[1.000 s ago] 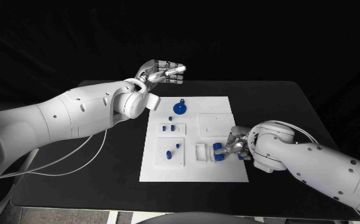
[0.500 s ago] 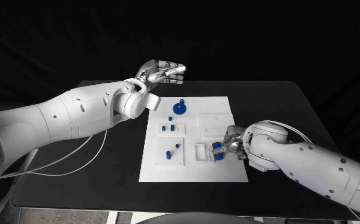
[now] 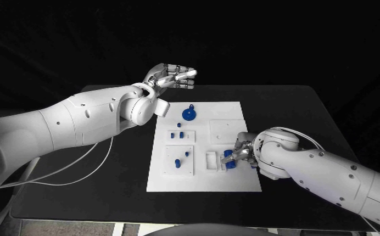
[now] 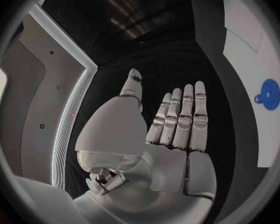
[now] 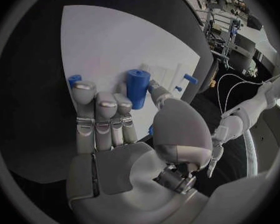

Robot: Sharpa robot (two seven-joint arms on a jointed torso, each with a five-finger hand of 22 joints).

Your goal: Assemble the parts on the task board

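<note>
Black worktop [image 3: 301, 110], white task board [image 3: 225, 112] lying flat on its middle, small blue parts on the board, a thin white cable [image 3: 75, 170] trailing over the worktop left of the board

Black table [image 3: 293, 110]; white cable [image 3: 71, 170] on near-left part.
</note>
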